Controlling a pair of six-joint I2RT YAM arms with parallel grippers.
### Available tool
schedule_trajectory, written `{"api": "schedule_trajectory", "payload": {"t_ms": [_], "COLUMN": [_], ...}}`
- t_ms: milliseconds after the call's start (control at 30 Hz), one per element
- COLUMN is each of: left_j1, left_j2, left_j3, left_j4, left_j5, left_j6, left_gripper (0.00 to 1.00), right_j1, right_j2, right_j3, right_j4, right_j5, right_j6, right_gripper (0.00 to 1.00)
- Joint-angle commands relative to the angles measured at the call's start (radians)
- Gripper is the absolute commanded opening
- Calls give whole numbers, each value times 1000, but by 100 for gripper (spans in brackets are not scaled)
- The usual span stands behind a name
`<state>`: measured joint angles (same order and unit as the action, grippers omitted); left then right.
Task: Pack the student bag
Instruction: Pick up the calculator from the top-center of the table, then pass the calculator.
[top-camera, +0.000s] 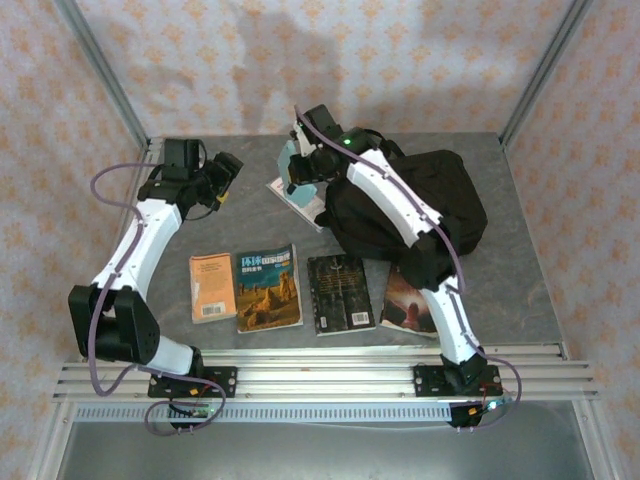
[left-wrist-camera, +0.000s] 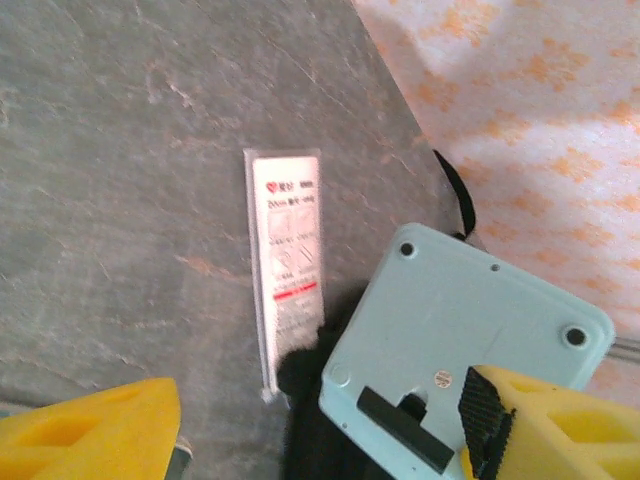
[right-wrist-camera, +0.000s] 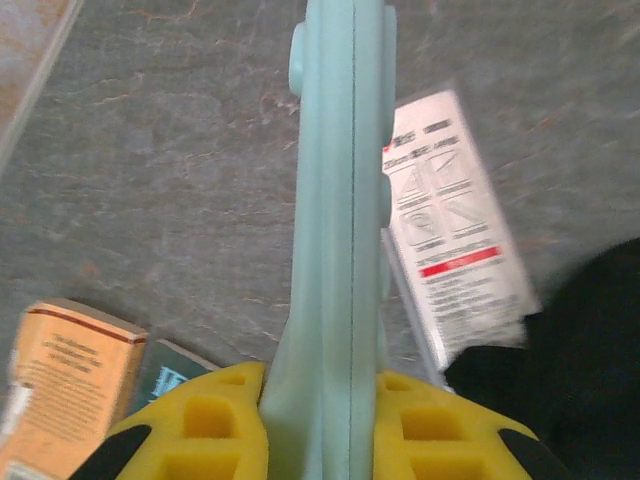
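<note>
The student bag (top-camera: 430, 195), a big black backpack, lies at the back right of the table; its dark fabric also shows in the right wrist view (right-wrist-camera: 585, 370). My right gripper (right-wrist-camera: 325, 385) is shut on a flat pale blue plastic calculator (right-wrist-camera: 335, 200), held edge-on above the table left of the bag (top-camera: 291, 160). My left gripper (left-wrist-camera: 315, 410) is open, its yellow fingers wide apart. One fingertip (left-wrist-camera: 485, 410) sits in front of the calculator's back face (left-wrist-camera: 450, 320), without gripping it. My left gripper (top-camera: 226, 172) hangs just left of the calculator.
A white packet (left-wrist-camera: 285, 260) lies flat under the calculator, its end against the bag (right-wrist-camera: 455, 250). Along the front lie an orange book (top-camera: 212, 287), a yellow-and-blue book (top-camera: 268, 288), a dark book (top-camera: 340, 292) and a reddish book (top-camera: 405, 305) partly under the right arm.
</note>
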<state>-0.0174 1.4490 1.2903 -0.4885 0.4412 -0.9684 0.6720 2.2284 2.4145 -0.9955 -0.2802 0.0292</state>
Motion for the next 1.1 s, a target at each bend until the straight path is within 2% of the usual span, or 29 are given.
{"api": "schedule_trajectory", "payload": {"t_ms": [0, 100, 200, 267, 333, 467, 633, 733, 867, 1067], "left_j1": [4, 4, 3, 2, -1, -3, -36, -70, -113, -144], "left_j2": [1, -32, -88, -121, -139, -157, -185, -189, -180, -172], "left_j3": [13, 6, -16, -42, -62, -105, -155, -160, -171, -146], "left_j4": [-102, -112, -106, -86, -79, -64, 17, 62, 112, 21], "left_j5": [115, 162, 173, 192, 212, 256, 314, 353, 409, 367], "left_j6": [-43, -71, -75, -81, -78, -64, -20, 54, 111, 246], "left_gripper": [78, 78, 80, 81, 81, 81, 82, 83, 84, 83], "right_j1": [68, 111, 162, 204, 242, 310, 375, 400, 423, 439], "right_j2": [-107, -168, -238, -289, -354, -466, -523, -540, -566, -604], "right_j3": [-80, -174, -313, -463, -652, -992, -1262, -1381, -1476, -1531], "right_j4": [21, 85, 210, 391, 654, 1166, 1566, 1785, 1930, 2064], "right_j5": [316, 510, 731, 931, 1036, 1091, 1066, 1043, 993, 950], "right_j6": [-188, -281, -441, -631, -845, -1201, -1487, -1618, -1689, -1760], "right_gripper": [13, 14, 15, 14, 14, 14, 14, 14, 15, 15]}}
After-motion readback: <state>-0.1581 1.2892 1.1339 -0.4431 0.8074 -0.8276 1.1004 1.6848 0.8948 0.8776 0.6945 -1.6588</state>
